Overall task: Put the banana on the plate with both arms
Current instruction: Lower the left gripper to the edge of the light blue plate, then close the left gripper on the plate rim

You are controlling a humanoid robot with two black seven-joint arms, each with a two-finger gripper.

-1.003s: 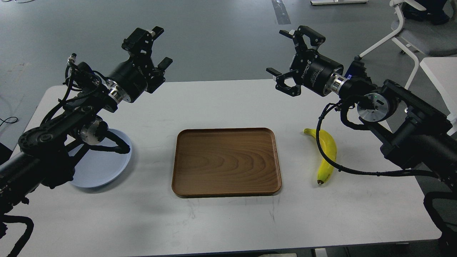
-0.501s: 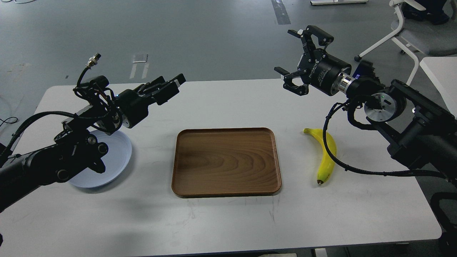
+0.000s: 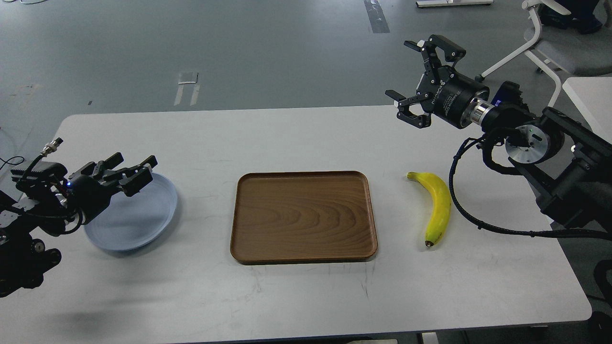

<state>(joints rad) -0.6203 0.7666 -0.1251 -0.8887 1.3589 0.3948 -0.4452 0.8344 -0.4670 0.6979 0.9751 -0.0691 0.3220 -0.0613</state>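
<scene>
The yellow banana [image 3: 439, 205] lies on the white table right of the tray, stem at the far end, dark tip toward me. The pale blue-grey plate [image 3: 136, 215] sits at the table's left. My left gripper [image 3: 128, 170] hangs low over the plate's far left part, fingers spread, empty. My right gripper [image 3: 420, 76] is open and empty, raised above the table's far right edge, well beyond the banana.
A rectangular brown wooden tray [image 3: 303, 216] lies in the middle of the table [image 3: 306, 296]. A black cable [image 3: 478, 220] from my right arm loops just right of the banana. A white chair [image 3: 550, 43] stands behind the right arm.
My left arm has dropped and pulled back left, its gripper now low over the plate. My right gripper has drifted right. Banana, plate and tray have not moved.
</scene>
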